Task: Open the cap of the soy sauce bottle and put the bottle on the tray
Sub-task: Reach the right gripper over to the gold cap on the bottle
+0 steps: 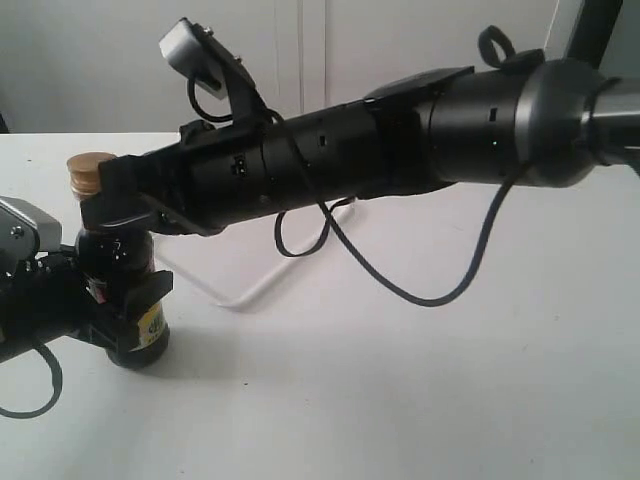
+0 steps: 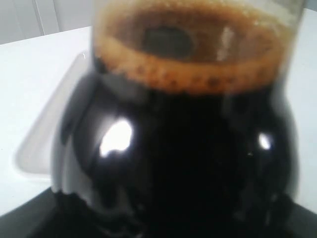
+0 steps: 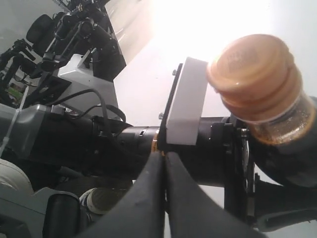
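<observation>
The soy sauce bottle [image 1: 122, 262] stands upright at the left of the table, and my left gripper [image 1: 130, 300] is shut on its lower body. Its dark liquid and foam ring [image 2: 188, 74] fill the left wrist view. The golden-tan cap [image 1: 90, 170] sits closed on the neck. My right gripper [image 1: 100, 200] reaches across from the right. Its fingers [image 3: 161, 152] are pressed together with nothing between them, just beside and below the cap [image 3: 250, 64]. The white tray [image 1: 232, 298] lies behind the bottle, mostly hidden by the right arm; its rim [image 2: 44, 139] shows in the left wrist view.
The right arm [image 1: 400, 140] spans the exterior view above the tray, with a black cable [image 1: 420, 295] hanging onto the table. The left wrist's white camera block [image 3: 185, 101] is close to the cap. Dark equipment [image 3: 74, 34] shows in the right wrist view.
</observation>
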